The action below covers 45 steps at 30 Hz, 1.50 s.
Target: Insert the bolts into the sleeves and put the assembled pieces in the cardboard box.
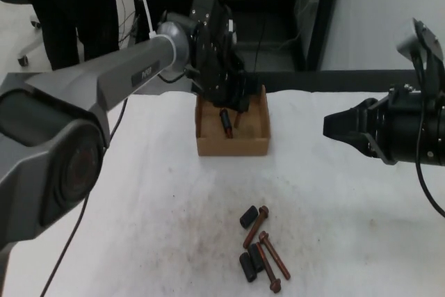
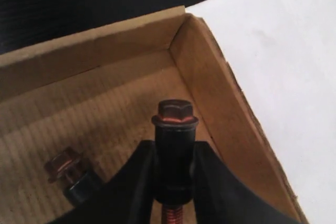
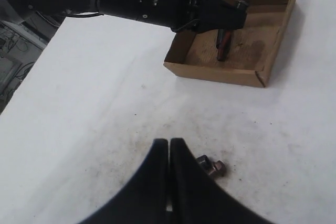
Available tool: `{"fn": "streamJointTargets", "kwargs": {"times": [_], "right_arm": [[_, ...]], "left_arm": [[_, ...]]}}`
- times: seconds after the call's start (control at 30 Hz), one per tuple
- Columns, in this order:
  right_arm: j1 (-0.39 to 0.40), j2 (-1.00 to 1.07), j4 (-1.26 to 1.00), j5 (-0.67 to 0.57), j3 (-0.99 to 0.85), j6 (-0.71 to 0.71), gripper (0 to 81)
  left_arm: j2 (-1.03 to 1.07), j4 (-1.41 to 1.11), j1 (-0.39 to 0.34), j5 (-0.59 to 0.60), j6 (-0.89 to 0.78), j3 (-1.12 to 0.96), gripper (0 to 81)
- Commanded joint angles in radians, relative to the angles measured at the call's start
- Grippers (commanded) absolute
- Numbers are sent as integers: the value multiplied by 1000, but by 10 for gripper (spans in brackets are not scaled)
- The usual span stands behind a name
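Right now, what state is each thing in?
left end effector: shut on an assembled piece, over the cardboard box
right end effector: shut, empty
second assembled piece: lying inside the box
loose bolts: uninserted, lying outside the box
loose sleeves: empty, beside the bolts

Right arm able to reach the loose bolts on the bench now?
Probably yes. The loose bolts lie in the open, nothing over them; the left gripper holds an assembled piece at the cardboard box, well away. The right gripper is shut and must open first.
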Motion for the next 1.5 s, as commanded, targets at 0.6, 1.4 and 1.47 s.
{"fn": "streamJointTargets", "kwargs": {"times": [0.6,1.4,1.47], "right_arm": [[-3,-12,2,-43,-4,-6,8],[240,149,263,191,-4,-386,145],[260,201,226,194,-6,-384,192]], "left_arm": [[-208,115,9,-7,92,-22,7],[-1247,60,-134,-207,-26,1245,3],[-1321,12,-134,-180,-79,1334,3]]}}
